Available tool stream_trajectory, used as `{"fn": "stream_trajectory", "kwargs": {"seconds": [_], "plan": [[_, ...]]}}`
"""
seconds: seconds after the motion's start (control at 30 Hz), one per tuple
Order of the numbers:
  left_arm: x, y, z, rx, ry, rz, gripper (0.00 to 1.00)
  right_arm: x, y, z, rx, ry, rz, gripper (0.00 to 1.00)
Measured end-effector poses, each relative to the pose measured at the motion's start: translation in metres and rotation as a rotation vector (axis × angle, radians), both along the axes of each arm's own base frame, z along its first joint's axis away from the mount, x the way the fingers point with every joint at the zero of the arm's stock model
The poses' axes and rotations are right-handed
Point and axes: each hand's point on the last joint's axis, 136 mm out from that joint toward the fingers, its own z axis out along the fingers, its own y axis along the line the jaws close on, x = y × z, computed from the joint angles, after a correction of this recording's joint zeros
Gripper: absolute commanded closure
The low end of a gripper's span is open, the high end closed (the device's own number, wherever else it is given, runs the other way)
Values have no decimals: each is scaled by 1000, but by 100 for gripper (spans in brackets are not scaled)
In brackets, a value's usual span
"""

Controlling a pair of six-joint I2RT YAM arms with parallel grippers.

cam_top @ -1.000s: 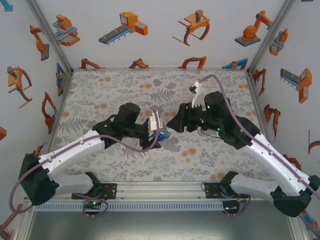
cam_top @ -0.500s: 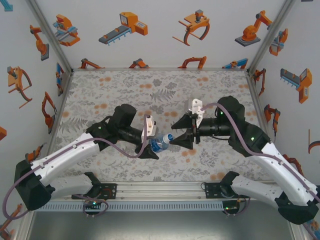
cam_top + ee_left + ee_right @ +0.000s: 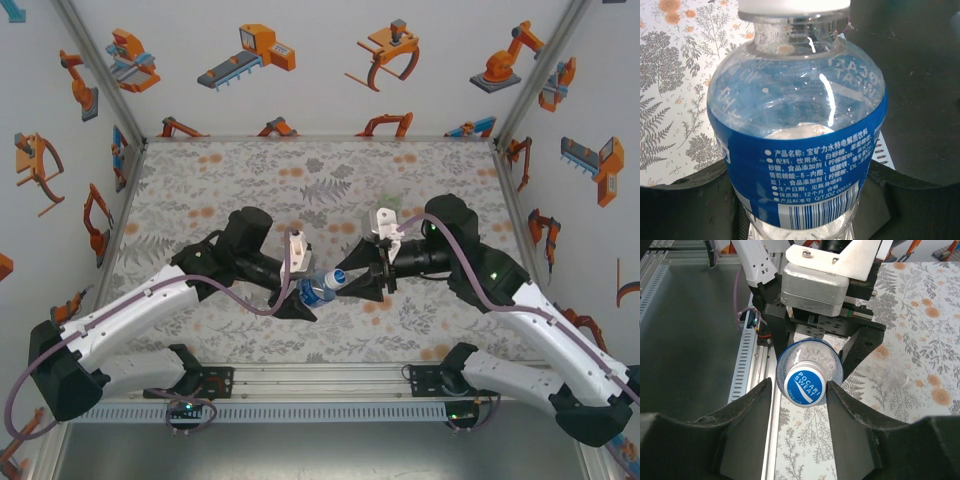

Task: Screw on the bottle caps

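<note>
Two bottles (image 3: pixel 800 100) counted: one clear, lying on table; one blue-labelled, clamped in left gripper (image 3: pixel 305 285), held sideways over table (image 3: pixel 250 170) between arms. One cap (image 3: pixel 805 383) seated on neck, marked "POCARI SWEAT". Label (image 3: pixel 805 172) printed in Chinese, barcode (image 3: pixel 815 212) below, code "Q/TJDZ 0001S". Cap straddled by right gripper (image 3: pixel 800 386) fingers; firm grip cannot be told.

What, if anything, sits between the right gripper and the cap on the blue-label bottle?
Nothing visible does. The cap on the blue-label bottle, which the left gripper holds, lies directly between the fingers of the right gripper, with no other object in that gap.
</note>
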Motion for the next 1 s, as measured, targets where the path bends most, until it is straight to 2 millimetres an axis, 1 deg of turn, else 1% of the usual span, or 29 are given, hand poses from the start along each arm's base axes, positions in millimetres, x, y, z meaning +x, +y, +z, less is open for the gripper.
{"fn": "stream_trajectory", "kwargs": {"seconds": [0.07,0.1,0.2,0.37,0.5,0.67,0.77,0.9,1.0], "plan": [[0,0,0,-1,0,-1,100,0,0,0,1,-2,-1,60],[0,0,1,-1,-1,-2,100,1,0,0,3,-4,-1,63],[-1,-1,1,-3,3,-9,100,3,1,1,7,-19,-8,80],[1,-1,-1,4,0,1,100,8,1,-1,0,1,-42,100],[12,-2,-7,36,-29,59,100,22,3,-7,-9,90,-142,100],[32,-1,-17,83,-77,165,100,51,-1,-21,-19,302,-358,100],[46,-4,-21,100,-95,225,100,72,-7,-30,-16,484,-533,100],[61,-8,-33,137,-93,279,100,97,-18,-51,-29,758,-771,100],[67,-10,-41,161,-90,301,100,107,-24,-64,-30,908,-886,100]]}}
